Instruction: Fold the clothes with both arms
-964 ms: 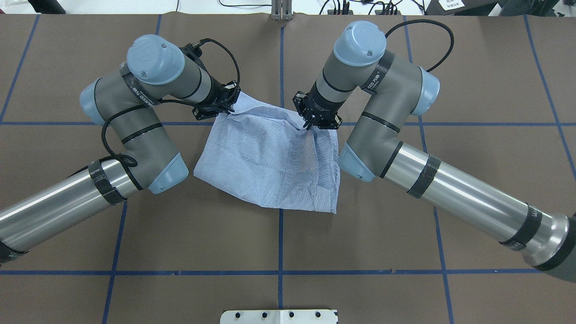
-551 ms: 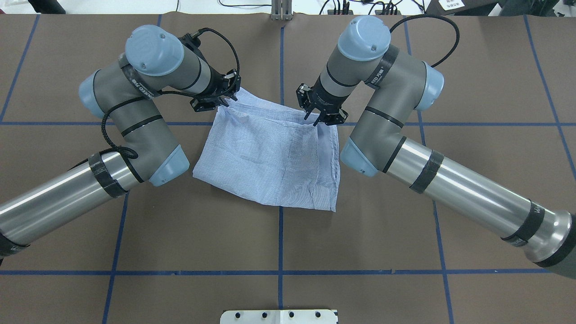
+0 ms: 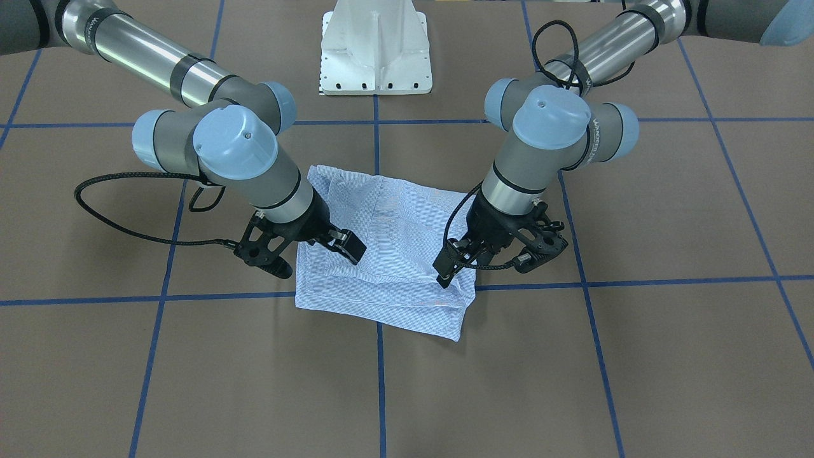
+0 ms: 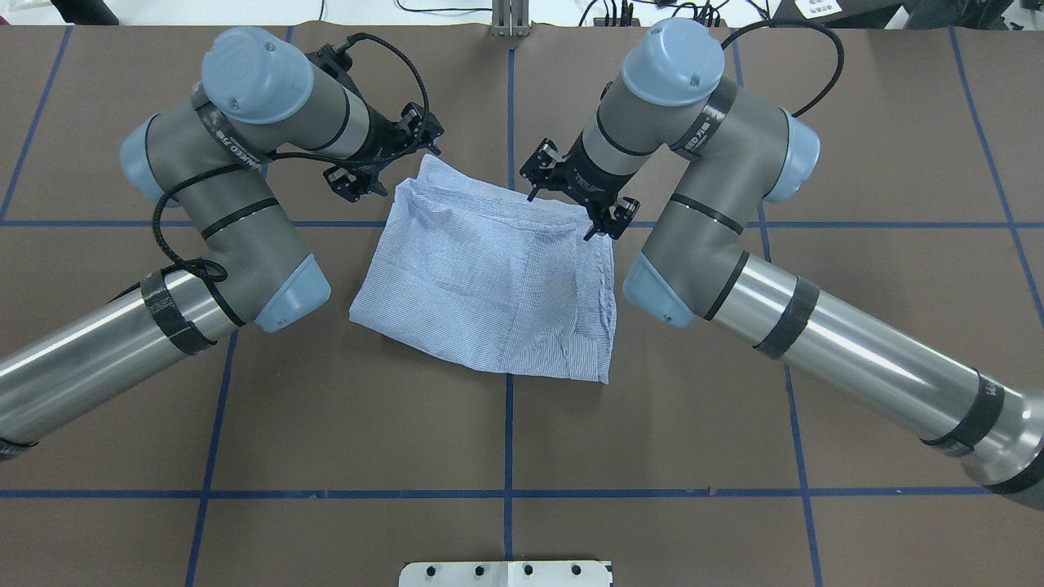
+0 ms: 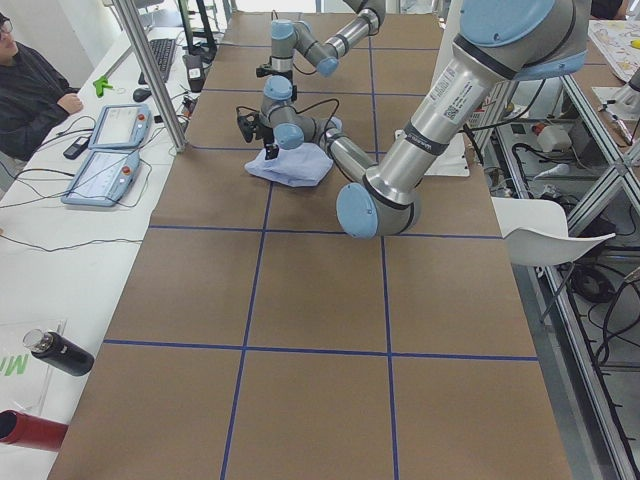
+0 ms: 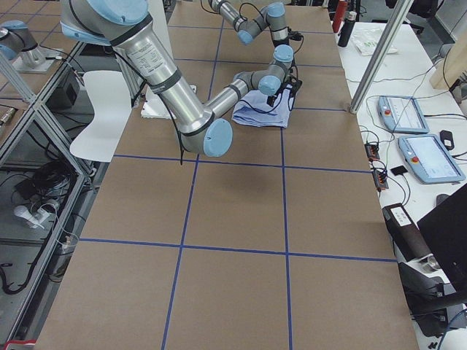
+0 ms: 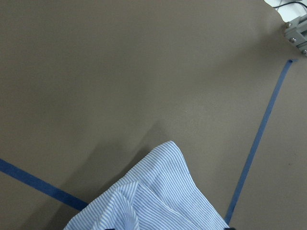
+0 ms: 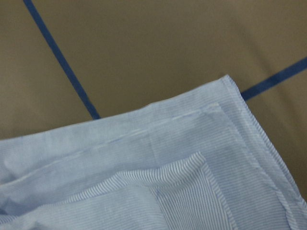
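In the overhead view the left arm (image 4: 236,212) comes in from the lower left, its silver forearm sloping up to a bent elbow. Its grey wrist links double back toward the upper centre of the frame. The left tool (image 4: 391,163) tilts down at the shirt's upper left corner with its fingers apart, holding nothing. The right arm (image 4: 701,228) mirrors it from the lower right, and the right tool (image 4: 561,214) also stands spread and empty at the shirt's upper edge. In the front-facing view each tool has one finger over the cloth and one off it; whether any finger touches the cloth cannot be told. The shirt (image 4: 489,285) lies folded in a rough rectangle on the brown counter (image 4: 734,424), just above the frame's centre and across the middle blue tape line, between the two wrists. White lettering runs along a dark band on each wrist link, too small and cut off to read. Both wrist views show layered striped corners with no legible label.
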